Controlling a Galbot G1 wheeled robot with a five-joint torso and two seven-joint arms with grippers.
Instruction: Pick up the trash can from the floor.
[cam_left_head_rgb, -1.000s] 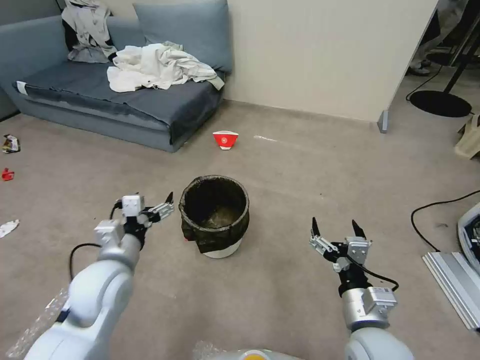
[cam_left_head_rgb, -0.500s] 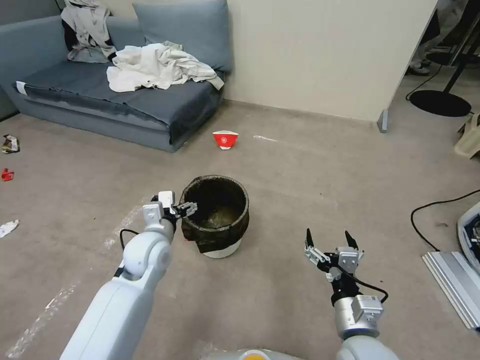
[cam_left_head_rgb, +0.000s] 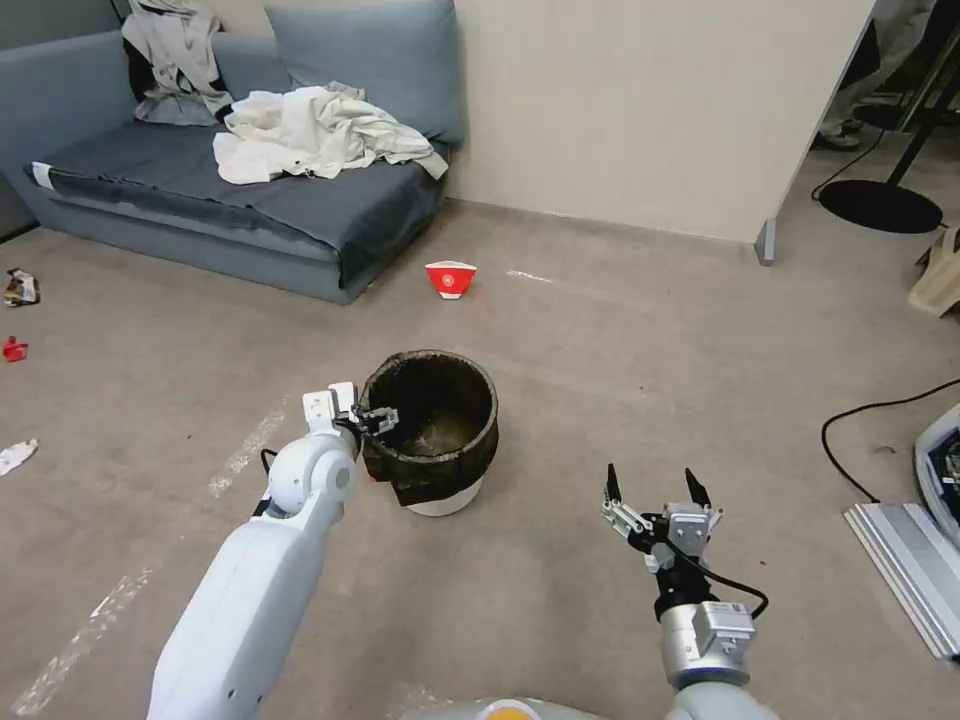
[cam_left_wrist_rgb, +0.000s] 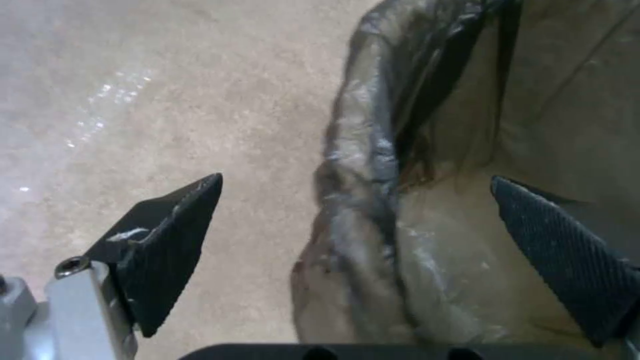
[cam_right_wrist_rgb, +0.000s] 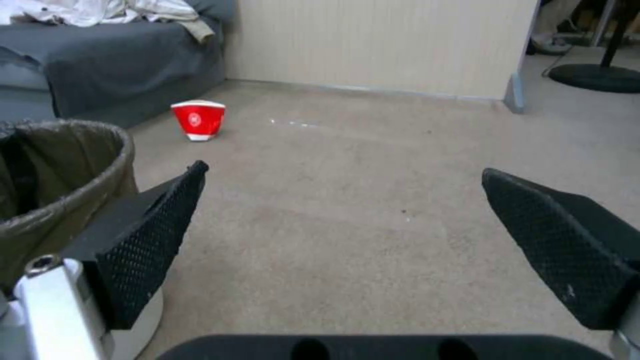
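Observation:
The trash can (cam_left_head_rgb: 440, 468), white with a crinkled black bag over its rim, stands upright on the beige floor (cam_left_head_rgb: 600, 350). My left gripper (cam_left_head_rgb: 378, 415) is open at the can's left rim. In the left wrist view the gripper (cam_left_wrist_rgb: 357, 179) straddles the bagged rim of the can (cam_left_wrist_rgb: 373, 150), one finger over the carpet and the other inside the can, neither pressing the bag. My right gripper (cam_left_head_rgb: 650, 482) hovers open and empty above the carpet to the right of the can. Its wrist view shows the right gripper (cam_right_wrist_rgb: 343, 169) with the can (cam_right_wrist_rgb: 60, 165) off to one side.
A red-and-white paper bowl (cam_left_head_rgb: 451, 279) sits behind the can, near a grey sofa (cam_left_head_rgb: 200, 190) piled with clothes. Litter (cam_left_head_rgb: 15, 290) lies at the far left. A black cable (cam_left_head_rgb: 860, 420) and a metal rail (cam_left_head_rgb: 900, 570) lie on the right.
My left arm has swung right from beside the can until its open gripper straddles the left rim. The right gripper has drawn back slightly toward me.

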